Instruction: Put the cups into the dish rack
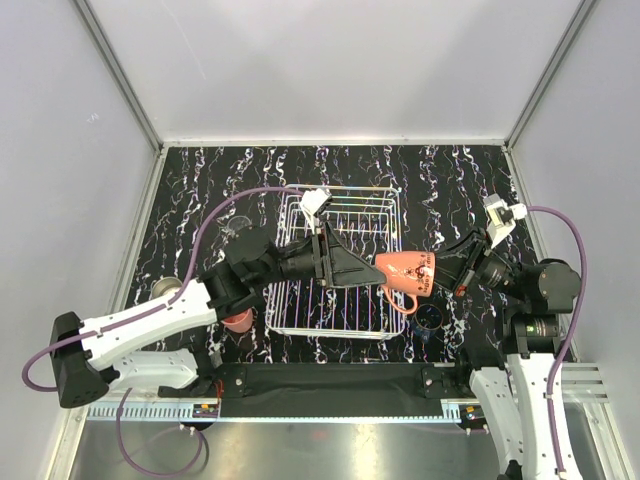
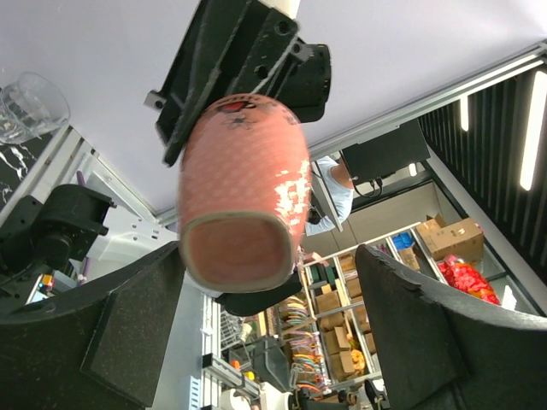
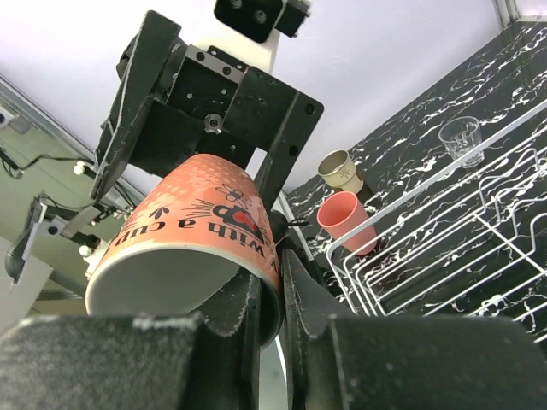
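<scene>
Right gripper (image 3: 273,286) pinches the orange handled mug (image 1: 405,272) above the right edge of the white wire dish rack (image 1: 330,334); left gripper (image 2: 269,260) is wide open

table (image 1: 190,180): black white-veined top is being enclosed by pale walls (image 1: 330,60) | shelving (image 2: 342,316): is being filled with boxes | person (image 2: 336,190): is being seen in a pale shirt | ceiling lights (image 2: 533,102): are being lit

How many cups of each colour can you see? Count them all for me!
orange mug: 1
pink cup: 1
cream cup: 1
dark blue cup: 1
clear glass: 1
Total: 5 cups in view
</scene>
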Robot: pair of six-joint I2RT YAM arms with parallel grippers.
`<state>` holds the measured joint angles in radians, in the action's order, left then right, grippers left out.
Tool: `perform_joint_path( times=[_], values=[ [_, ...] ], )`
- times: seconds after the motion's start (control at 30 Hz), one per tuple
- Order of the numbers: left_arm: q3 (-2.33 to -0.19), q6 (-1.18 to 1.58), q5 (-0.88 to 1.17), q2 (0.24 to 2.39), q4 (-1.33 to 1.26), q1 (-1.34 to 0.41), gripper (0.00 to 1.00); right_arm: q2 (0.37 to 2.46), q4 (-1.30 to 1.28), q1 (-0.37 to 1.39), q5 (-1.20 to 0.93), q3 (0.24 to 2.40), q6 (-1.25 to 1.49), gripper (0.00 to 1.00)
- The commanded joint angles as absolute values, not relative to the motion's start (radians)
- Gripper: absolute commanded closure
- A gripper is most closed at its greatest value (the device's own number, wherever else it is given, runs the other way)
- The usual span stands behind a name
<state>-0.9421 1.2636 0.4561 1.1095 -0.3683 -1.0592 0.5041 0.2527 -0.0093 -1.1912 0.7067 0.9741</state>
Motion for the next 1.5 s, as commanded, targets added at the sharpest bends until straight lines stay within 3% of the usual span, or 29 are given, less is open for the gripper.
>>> perform_joint_path(
  times=[0.0,0.33,0.67,0.87,0.97,1.27,1.37,1.47],
  values=[
    [-1.014,1.216,0.448,1.108,-0.376,-1.063,0.15,0.494,0.273,-0.008,-1.190,0.710,0.991,1.00],
    [-1.019,1.247,0.456,1.138,-0.397,-1.077,0.15,0.506,0.273,-0.008,-1.200,0.729,0.985,1.00],
    [-1.028,1.258,0.430,1.158,-0.428,-1.078,0.07,0.497,0.273,-0.008,-1.207,0.730,0.991,1.00],
    [-1.025,1.250,0.408,1.155,-0.459,-1.078,0.21,0.492,0.272,-0.006,-1.215,0.726,0.991,1.00],
    [-1.026,1.247,0.403,1.154,-0.459,-1.078,0.21,0.491,0.272,-0.006,-1.215,0.724,0.991,1.00],
    [-1.023,1.258,0.397,1.163,-0.479,-1.078,0.09,0.499,0.273,-0.006,-1.209,0.727,0.986,1.00],
    [-1.026,1.261,0.393,1.164,-0.485,-1.080,0.14,0.502,0.273,-0.006,-1.207,0.727,0.985,1.00],
    [-1.032,1.262,0.394,1.175,-0.498,-1.081,0.25,0.506,0.273,-0.006,-1.210,0.726,0.985,1.00]
  ],
)
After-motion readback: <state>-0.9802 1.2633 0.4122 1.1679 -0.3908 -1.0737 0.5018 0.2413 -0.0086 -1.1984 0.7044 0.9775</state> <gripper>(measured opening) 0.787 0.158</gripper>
